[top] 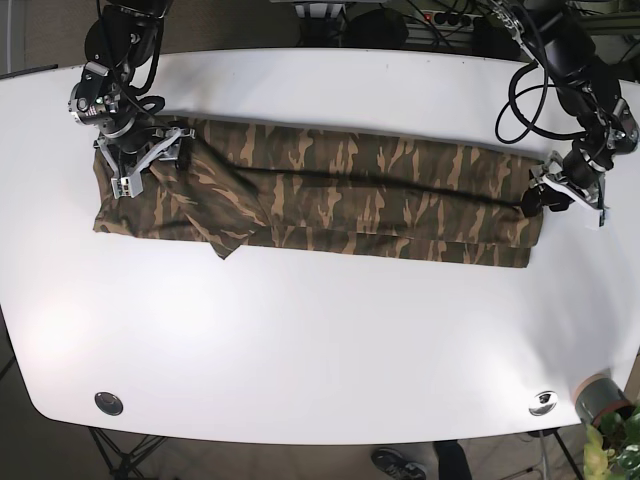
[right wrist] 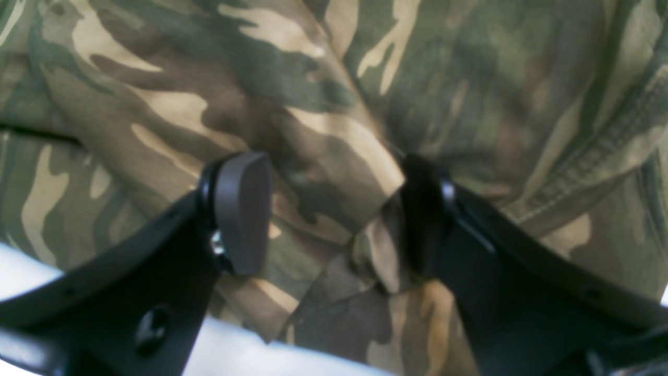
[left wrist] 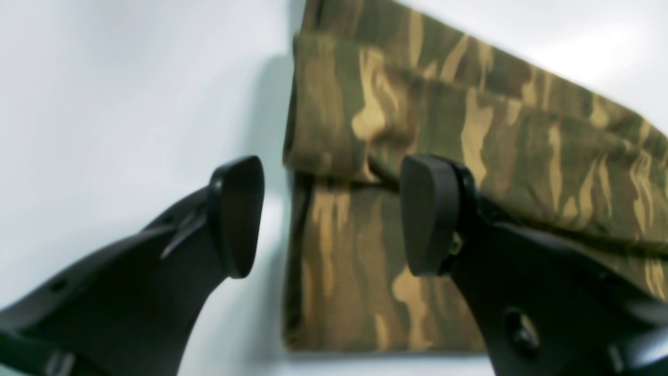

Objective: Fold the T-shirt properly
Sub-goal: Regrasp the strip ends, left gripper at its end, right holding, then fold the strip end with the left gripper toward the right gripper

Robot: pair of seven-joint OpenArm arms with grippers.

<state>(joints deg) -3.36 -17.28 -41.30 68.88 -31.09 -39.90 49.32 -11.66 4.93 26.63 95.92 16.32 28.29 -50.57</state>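
Observation:
The camouflage T-shirt lies folded into a long strip across the white table. My right gripper is over the shirt's left end. In the right wrist view it is open, its fingers pressed down on either side of a raised fold of cloth. My left gripper is at the shirt's right end. In the left wrist view it is open, with one finger over the layered cloth and the other finger over bare table beside the shirt's edge.
A loose flap of the shirt sticks out at the lower left. Two metal discs sit near the table's front edge. A pot with a plant stands off the front right corner. Cables hang by the left arm.

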